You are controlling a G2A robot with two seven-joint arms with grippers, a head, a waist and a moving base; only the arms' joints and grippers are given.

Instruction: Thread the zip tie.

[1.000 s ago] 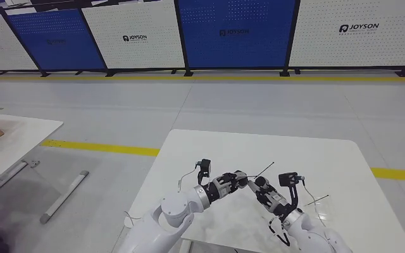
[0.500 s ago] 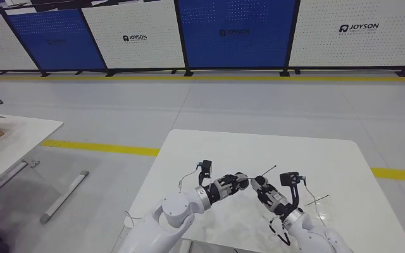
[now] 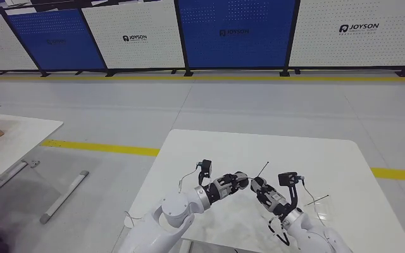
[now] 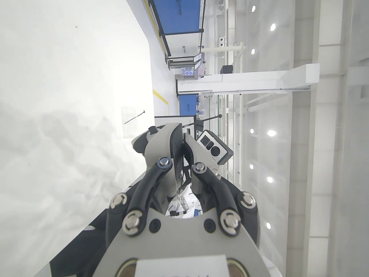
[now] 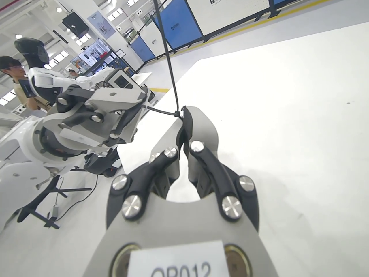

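My right gripper point(image 5: 182, 116): matt grey finger plates that look like metal, black matt links point(image 5: 214, 165), bright polished screw heads point(image 5: 230, 207), black rubbery pads point(image 5: 188, 122). My left gripper point(image 4: 183, 136): same finishes, pads finely ribbed. Zip tie point(image 5: 168, 57): thin black plastic, smooth, faintly glossy. Table point(image 3: 316, 152): white, smooth, matt top. Label point(image 5: 178, 260) on my wrist plate: white, paper-like.
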